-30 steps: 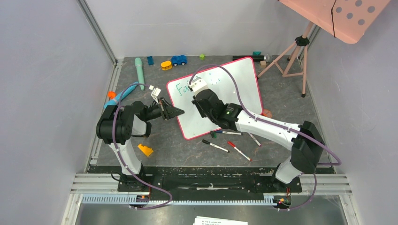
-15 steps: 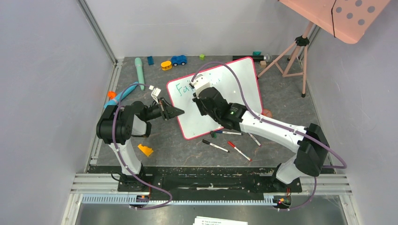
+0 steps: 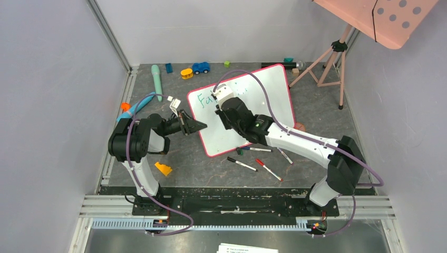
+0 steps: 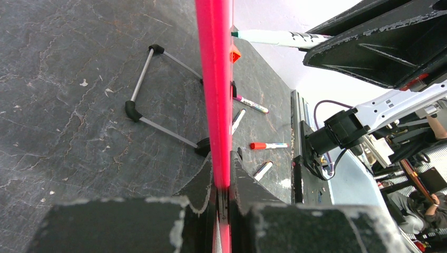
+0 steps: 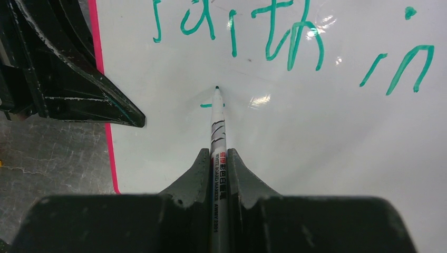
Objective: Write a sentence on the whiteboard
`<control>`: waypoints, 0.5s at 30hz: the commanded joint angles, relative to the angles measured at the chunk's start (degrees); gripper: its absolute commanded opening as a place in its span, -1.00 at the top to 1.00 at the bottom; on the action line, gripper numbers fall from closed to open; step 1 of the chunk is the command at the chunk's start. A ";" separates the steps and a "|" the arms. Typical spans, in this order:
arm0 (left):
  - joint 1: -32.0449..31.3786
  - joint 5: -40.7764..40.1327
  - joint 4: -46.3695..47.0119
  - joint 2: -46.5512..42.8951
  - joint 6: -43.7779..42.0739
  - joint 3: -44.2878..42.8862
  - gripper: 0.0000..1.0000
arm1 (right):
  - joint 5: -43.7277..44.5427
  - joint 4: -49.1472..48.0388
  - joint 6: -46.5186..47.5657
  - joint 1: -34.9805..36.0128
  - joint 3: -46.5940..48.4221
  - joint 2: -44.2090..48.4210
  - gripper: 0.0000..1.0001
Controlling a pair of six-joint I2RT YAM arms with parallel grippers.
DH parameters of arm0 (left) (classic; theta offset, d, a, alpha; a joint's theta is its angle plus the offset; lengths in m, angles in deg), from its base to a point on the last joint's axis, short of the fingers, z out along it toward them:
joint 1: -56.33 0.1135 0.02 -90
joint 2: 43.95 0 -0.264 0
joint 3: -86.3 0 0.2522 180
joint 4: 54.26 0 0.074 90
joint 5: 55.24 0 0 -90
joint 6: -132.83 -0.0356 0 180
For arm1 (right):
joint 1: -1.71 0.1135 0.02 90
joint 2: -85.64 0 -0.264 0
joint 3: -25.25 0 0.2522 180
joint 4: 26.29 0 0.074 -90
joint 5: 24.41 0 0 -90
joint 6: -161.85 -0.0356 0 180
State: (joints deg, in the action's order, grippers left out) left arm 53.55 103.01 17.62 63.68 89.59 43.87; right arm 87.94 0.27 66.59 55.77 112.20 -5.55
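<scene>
Green sentence (image 5: 291, 52) reads "faith in", toward the 10 o'clock corner of the whiteboard (image 3: 263, 90), which sits askew mid-counter (image 3: 182, 164). Right hand (image 5: 217, 154) narrow, clamped on a white marker (image 5: 217, 126); its tip points to 12 o'clock just under the word "faith", with a short green dash (image 5: 205, 105) beside the barrel, and tip contact with the board cannot be told. Left hand (image 4: 221, 174) pinched tight on the board's pink rim at its 9 o'clock edge; loose markers (image 3: 242, 164) lie on the counter at the board's 6 o'clock.
</scene>
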 commanded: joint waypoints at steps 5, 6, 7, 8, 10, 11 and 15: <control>-1.54 6.72 3.56 1.17 -6.69 0.19 0.96 | -0.15 -1.30 0.52 -0.54 2.17 -0.29 1.00; -1.55 6.74 3.56 1.11 -6.69 0.20 0.96 | -0.13 -1.17 0.47 -0.49 1.93 -0.20 1.00; -1.59 6.72 3.56 1.13 -6.69 0.21 0.96 | -0.20 -1.06 0.41 -0.49 1.65 -0.13 1.00; -1.52 6.72 3.56 1.17 -6.65 0.19 0.96 | -0.20 -1.10 0.30 -0.53 1.45 -0.03 1.00; -1.52 6.73 3.56 1.16 -6.62 0.10 0.96 | -0.26 -1.06 0.10 -0.58 0.77 0.27 1.00; -1.57 6.72 3.56 1.19 -6.67 0.11 0.96 | -0.31 -1.06 -0.01 -0.58 0.39 0.41 1.00; -1.52 6.72 3.56 1.17 -6.64 0.19 0.96 | -0.68 -1.05 -0.49 -0.53 -1.10 1.22 1.00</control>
State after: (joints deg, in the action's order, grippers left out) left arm 53.55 103.01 17.62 63.68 89.59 43.87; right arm 87.85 0.25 66.53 55.46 112.16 -5.82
